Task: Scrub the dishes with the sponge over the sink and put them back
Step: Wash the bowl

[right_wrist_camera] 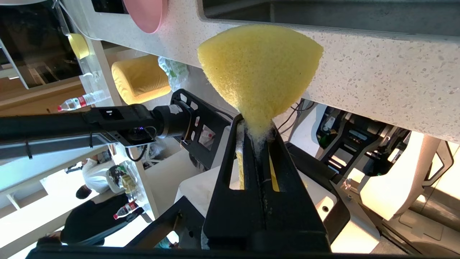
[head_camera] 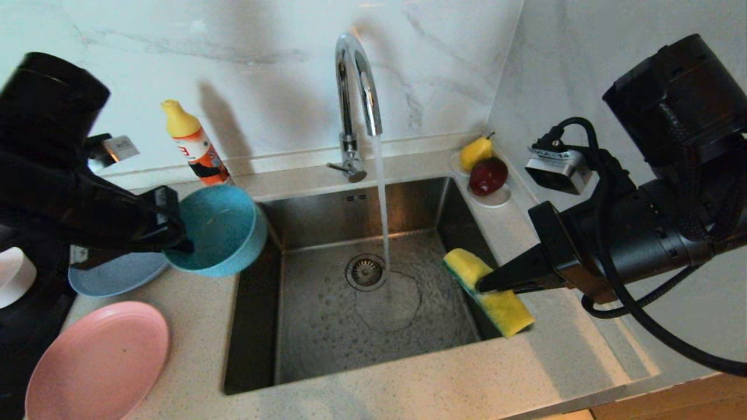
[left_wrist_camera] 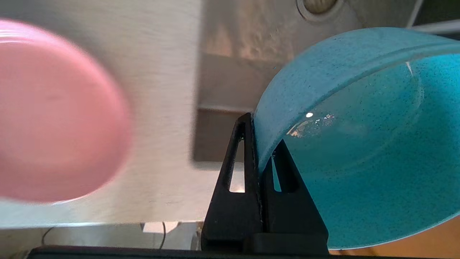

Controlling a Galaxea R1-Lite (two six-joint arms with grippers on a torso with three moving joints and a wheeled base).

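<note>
A steel sink (head_camera: pixel 303 350) sits in a pale speckled counter, with water running from a curved chrome tap (head_camera: pixel 356 87) onto the basin floor near the round drain (head_camera: pixel 366 272).

The left gripper (head_camera: pixel 175 233) is clamped on the rim of a teal bowl (head_camera: pixel 219 230), holding it tilted on edge above the counter at the sink's left edge. The left wrist view shows one finger outside the wall and one inside, pinching only a thin strip of rim. The right gripper (head_camera: pixel 490 284) is clenched on the middle of a yellow sponge (head_camera: pixel 487 291), holding it over the sink's right edge.

Risks, as a judgement: the bowl is smooth, hard and glossy, with drops of water inside, so a narrow rim pinch could slip or let the bowl swing, especially under scrubbing pressure or the running stream. It could then knock the sink edge or drop into the basin. The sponge is soft and porous, squeezed to a thin waist between the fingers with foam at the pinch point; hard rubbing could drag it out of the grip.

A pink plate (head_camera: pixel 96 364) and a blue-grey plate (head_camera: pixel 117 274) lie flat on the counter left of the sink, both matte and shallow. A pale bowl (head_camera: pixel 14 277) shows at the far left edge.
</note>
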